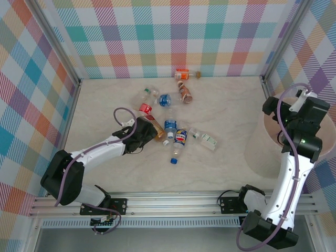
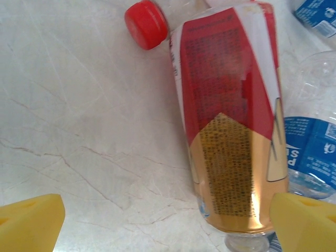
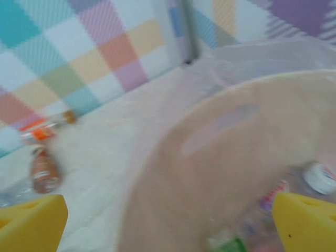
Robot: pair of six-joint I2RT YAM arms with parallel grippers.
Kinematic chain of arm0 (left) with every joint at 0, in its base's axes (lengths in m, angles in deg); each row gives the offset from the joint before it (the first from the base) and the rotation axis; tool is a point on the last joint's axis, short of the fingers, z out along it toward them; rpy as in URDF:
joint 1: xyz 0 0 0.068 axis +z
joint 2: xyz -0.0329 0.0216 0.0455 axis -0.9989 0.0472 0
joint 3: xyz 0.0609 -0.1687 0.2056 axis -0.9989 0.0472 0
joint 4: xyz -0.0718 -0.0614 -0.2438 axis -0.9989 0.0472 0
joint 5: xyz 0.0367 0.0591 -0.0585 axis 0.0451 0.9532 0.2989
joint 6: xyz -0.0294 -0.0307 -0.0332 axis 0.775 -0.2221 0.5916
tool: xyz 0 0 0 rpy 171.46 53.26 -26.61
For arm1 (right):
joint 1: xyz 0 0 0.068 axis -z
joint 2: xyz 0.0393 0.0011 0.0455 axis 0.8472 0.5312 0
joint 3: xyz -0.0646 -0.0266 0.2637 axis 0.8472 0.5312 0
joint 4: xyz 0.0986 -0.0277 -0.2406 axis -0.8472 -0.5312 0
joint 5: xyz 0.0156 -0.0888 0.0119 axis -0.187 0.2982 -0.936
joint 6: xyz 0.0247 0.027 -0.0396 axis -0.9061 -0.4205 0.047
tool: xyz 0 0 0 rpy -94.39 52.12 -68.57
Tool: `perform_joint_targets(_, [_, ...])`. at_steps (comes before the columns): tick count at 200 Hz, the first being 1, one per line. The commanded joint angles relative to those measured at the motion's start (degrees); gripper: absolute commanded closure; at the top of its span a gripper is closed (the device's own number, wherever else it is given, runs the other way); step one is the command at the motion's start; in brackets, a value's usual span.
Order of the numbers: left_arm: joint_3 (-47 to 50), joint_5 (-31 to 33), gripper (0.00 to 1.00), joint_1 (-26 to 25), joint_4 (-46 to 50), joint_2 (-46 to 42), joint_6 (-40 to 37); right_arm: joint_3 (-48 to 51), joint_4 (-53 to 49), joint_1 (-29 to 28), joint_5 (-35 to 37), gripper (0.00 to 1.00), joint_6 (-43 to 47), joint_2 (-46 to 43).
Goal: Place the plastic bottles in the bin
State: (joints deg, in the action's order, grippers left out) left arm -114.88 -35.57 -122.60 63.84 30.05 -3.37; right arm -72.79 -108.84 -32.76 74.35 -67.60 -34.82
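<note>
My right end effector (image 3: 168, 226) hangs wide open and empty over the bin (image 3: 210, 157) at the right side, where a white-capped bottle (image 3: 315, 181) lies among others too blurred to count. My left end effector (image 2: 167, 226), fully open and holding nothing, is down at a red-and-gold bottle (image 2: 231, 131) lying flat between its fingers. About ten plastic bottles (image 1: 169, 126) are scattered on the tabletop (image 1: 231, 105), so most of the job remains, I judge. The surface is pale and marbled, enclosed by pastel plaid walls (image 1: 157, 37)

Wide-spread fingers (image 3: 31, 223) frame bin (image 3: 220, 136) containing blurred bottles (image 3: 310, 181).
</note>
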Motion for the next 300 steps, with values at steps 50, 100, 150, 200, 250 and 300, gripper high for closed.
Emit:
perform_joint_targets(50, [1.94, 1.2, 0.0, 0.5, -1.47, -2.0, 1.44, 0.4, 11.51, -9.37, -27.68, 0.0, -6.85, 0.27])
perform_joint_targets(100, [3.31, 2.15, 0.0, 0.51, -1.45, -3.34, 2.67, -2.71, 5.8, -27.65, -14.29, 0.0, 1.89, 8.72])
perform_joint_targets(150, [4.72, 3.04, 0.0, 0.68, -1.27, -5.44, 2.92, -4.33, -2.59, -39.46, 0.06, 0.0, 12.76, 22.1])
perform_joint_targets(200, [5.71, 3.49, 0.0, 0.86, -1.39, -6.39, 2.63, 1.14, -7.81, -43.8, 7.87, 0.01, 21.22, 31.79])
perform_joint_targets(250, [5.91, 3.3, 0.0, 0.94, -1.41, -6.1, 3.06, 7.9, -1.68, -48.51, 9.39, 0.0, 29.64, 37.04])
perform_joint_targets(300, [6.8, 4.27, 0.0, 1.05, -0.97, -7.39, 3.94, 9.7, 1.8, -50.9, 17.03, 0.03, 33.18, 43.64])
